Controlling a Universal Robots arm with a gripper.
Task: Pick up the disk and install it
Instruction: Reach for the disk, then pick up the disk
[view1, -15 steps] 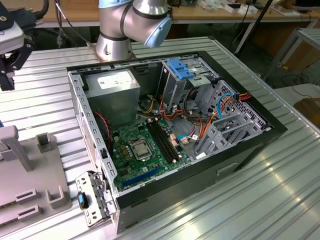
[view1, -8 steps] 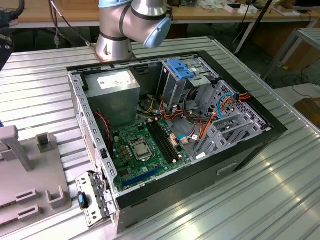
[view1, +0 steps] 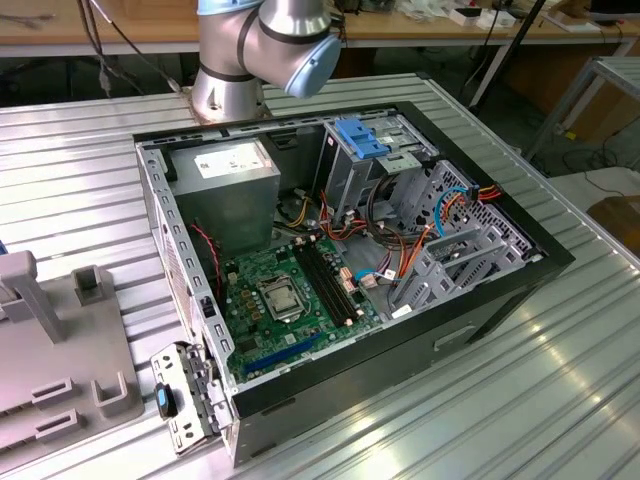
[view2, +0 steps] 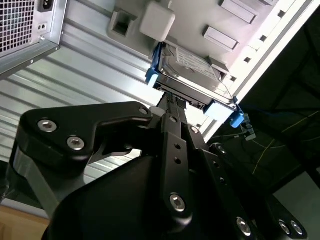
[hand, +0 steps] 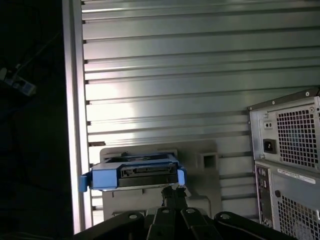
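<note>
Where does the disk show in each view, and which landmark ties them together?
Second wrist view: the disk lies on the grey fixture, just beyond the gripper.
First wrist view: the disk, edge-on, on the same fixture.
Exterior view: the computer case stands open at centre.
Shared landmark: the computer case.

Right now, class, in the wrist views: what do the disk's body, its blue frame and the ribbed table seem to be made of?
The disk body looks like metal: grey, with a dull sheen. Its blue frame is probably plastic: even matte colour, moulded tabs. The table appears to be aluminium: silvery ribbed slats with bright reflections.
</note>
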